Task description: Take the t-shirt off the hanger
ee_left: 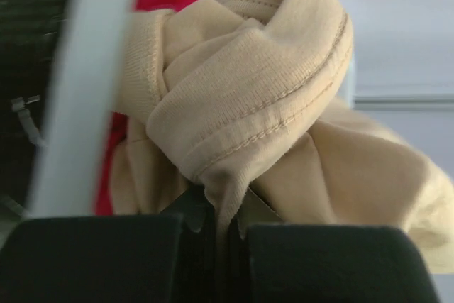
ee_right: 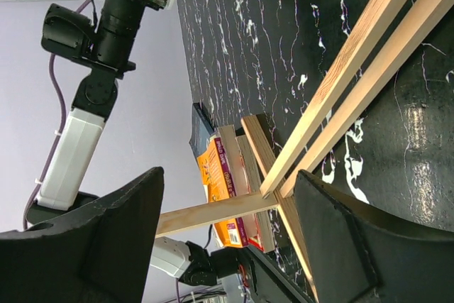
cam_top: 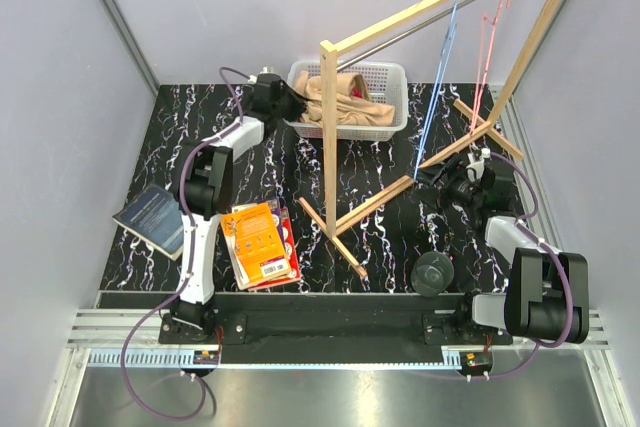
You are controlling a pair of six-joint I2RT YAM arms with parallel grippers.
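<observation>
Jaws of the left gripper (ee_left: 216,221) are pinched shut on a fold of the tan cotton t-shirt (ee_left: 262,104), which lies bunched in the white perforated plastic basket (cam_top: 395,75) at the far side of the black marbled table (cam_top: 260,162). Jaws of the right gripper (ee_right: 225,182) stand wide apart and hold nothing, near the foot of the light wooden clothes rack (cam_top: 329,137). The blue wire hanger (cam_top: 438,87) and the pink wire hanger (cam_top: 488,42) hang from the rack's rail, well apart from the t-shirt.
</observation>
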